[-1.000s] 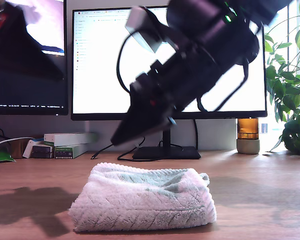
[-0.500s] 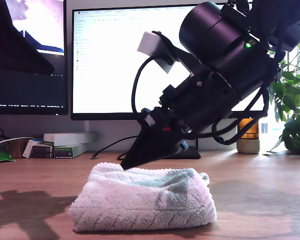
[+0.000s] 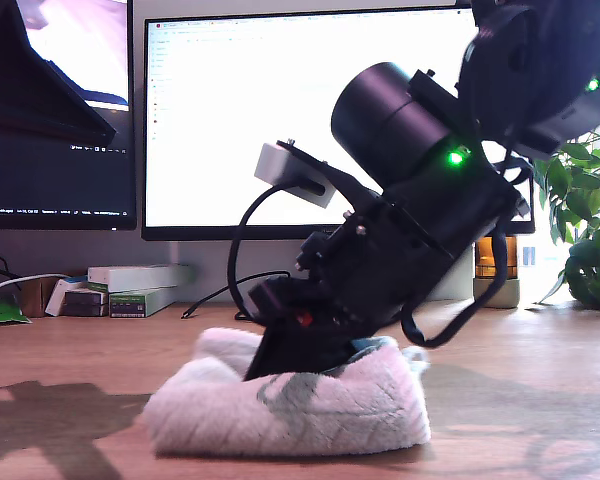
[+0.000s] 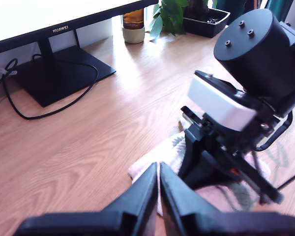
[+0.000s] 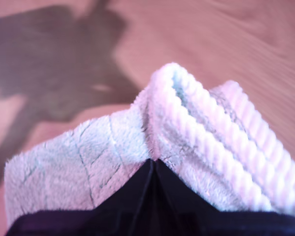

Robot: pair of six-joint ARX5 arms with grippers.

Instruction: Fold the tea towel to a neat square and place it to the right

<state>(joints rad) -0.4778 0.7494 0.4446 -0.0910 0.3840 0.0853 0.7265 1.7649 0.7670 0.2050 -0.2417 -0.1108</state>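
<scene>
Pressing down into the tea towel (image 3: 290, 405), my second gripper (image 3: 295, 365) leans in from the exterior view's right. Its jaws are pressed together, and they nip a fold of the fluffy cloth right at their tips. In the second wrist view the tea towel (image 5: 196, 132) bunches up in front of my second gripper (image 5: 152, 164), and the bumpy hem shows as soft white ridges.

The tea towel lies folded in a thick, soft heap on the wooden bench (image 3: 60, 350), near the middle of the exterior view and in front of the big white monitor (image 3: 230, 120). It dips where the gripper pushes on it.

My first gripper (image 4: 158, 172) hangs up in the air above the bench (image 4: 78, 142). Its jaws are pressed together and hold nothing. It looks down on the other arm and a bit of the tea towel (image 4: 152, 164) beneath it.

A dark shadow lies on the bench at the exterior view's left. Behind it sit some small boxes (image 3: 130, 285) and a second, darker screen (image 3: 55, 110). A green plant (image 3: 585, 210) and an amber jar (image 3: 496, 270) stand at the exterior view's right, and a black cable (image 4: 44, 103) curls by the monitor's stand (image 4: 59, 73).
</scene>
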